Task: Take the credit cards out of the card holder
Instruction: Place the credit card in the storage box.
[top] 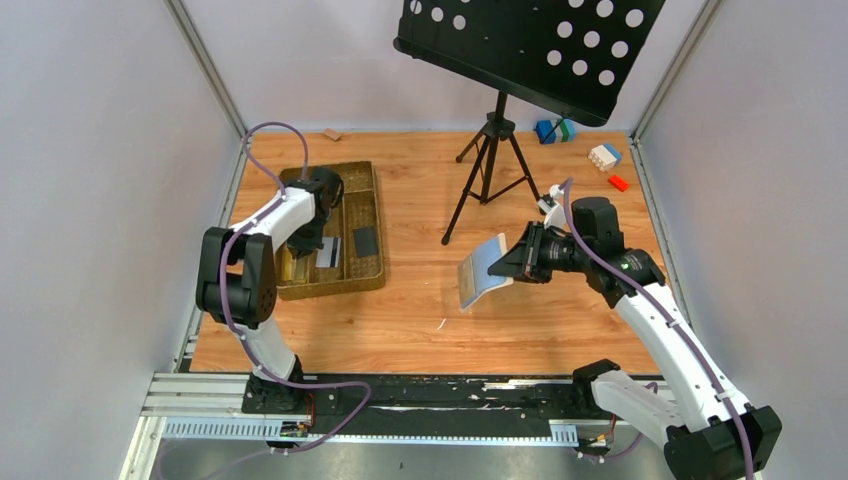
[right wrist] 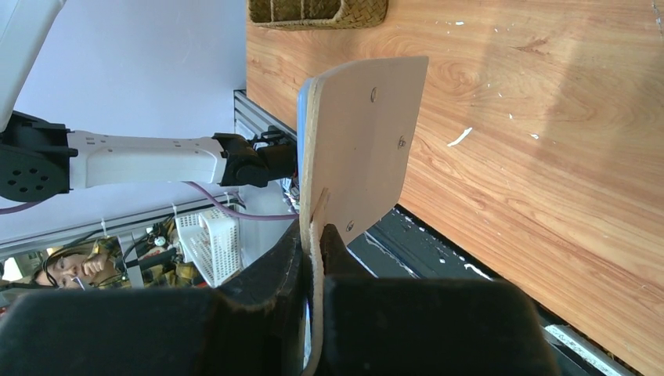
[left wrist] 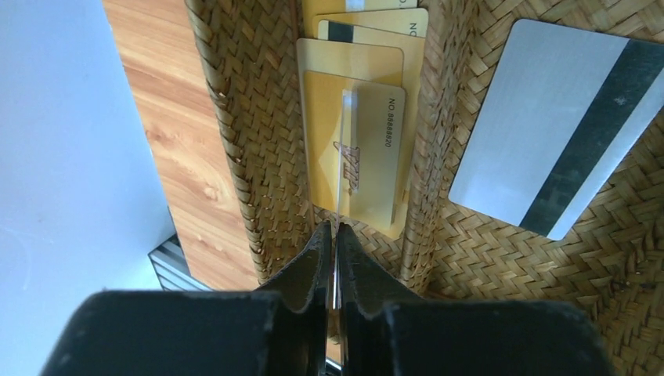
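Observation:
My left gripper [top: 312, 238] [left wrist: 335, 229] hangs over the left slot of the woven tray [top: 358, 195] [left wrist: 462, 258], shut on a thin credit card [left wrist: 341, 157] seen edge-on. Below it lies a stack of orange-yellow cards [left wrist: 372, 149]. A silver-grey card with a dark stripe [top: 328, 252] [left wrist: 548, 125] and a black card [top: 366, 241] lie in the neighbouring compartments. My right gripper [top: 515, 262] [right wrist: 313, 235] is shut on one edge of the cream card holder [top: 484, 272] [right wrist: 360, 149]. It holds the holder above the table's middle, with the light blue inside facing up.
A black tripod [top: 490, 165] stands at the back centre, carrying a perforated black panel [top: 530, 45] overhead. Toy blocks [top: 604, 156] lie at the back right and a small wooden piece [top: 332, 134] at the back left. A metal rail [top: 400, 405] runs along the near edge.

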Robot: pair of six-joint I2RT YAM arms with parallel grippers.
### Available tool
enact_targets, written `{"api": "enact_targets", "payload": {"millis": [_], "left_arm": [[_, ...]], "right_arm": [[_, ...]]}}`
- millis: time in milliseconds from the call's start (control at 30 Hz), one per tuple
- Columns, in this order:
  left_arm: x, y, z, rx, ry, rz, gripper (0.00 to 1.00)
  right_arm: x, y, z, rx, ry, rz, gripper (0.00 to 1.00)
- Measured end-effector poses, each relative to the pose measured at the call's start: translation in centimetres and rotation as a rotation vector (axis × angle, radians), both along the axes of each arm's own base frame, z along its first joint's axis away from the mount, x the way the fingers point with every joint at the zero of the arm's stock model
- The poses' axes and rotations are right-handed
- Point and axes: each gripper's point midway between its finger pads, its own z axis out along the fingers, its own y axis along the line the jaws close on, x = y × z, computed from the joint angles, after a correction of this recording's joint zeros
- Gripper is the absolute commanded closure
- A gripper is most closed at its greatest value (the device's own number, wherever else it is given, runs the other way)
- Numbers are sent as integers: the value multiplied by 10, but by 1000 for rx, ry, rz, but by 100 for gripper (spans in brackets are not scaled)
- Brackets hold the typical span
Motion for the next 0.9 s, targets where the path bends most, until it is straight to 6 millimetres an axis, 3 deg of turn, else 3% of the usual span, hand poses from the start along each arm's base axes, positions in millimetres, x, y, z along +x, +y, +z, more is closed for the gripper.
{"api": "enact_targets", "payload": {"millis": [33,167,433,733,900], "left_arm": [[0,-1,-1,-7,3,2,70],[-1,-6,2,-38,10,13,55],[-20,-22,14,-161,-13,28,52],[-37,-80,87,-504,-244,-13,49],[-50,-117,115,-673,-303,-63,49]], "right_arm": [[0,0,0,0,0,-1,100],[4,0,-3,-4,11,-6,100],[15,1,-16,-35,58,-29,100],[28,4,-25,-52,88,-32,100],[31,5,-28,-56,97,-32,100]]}}
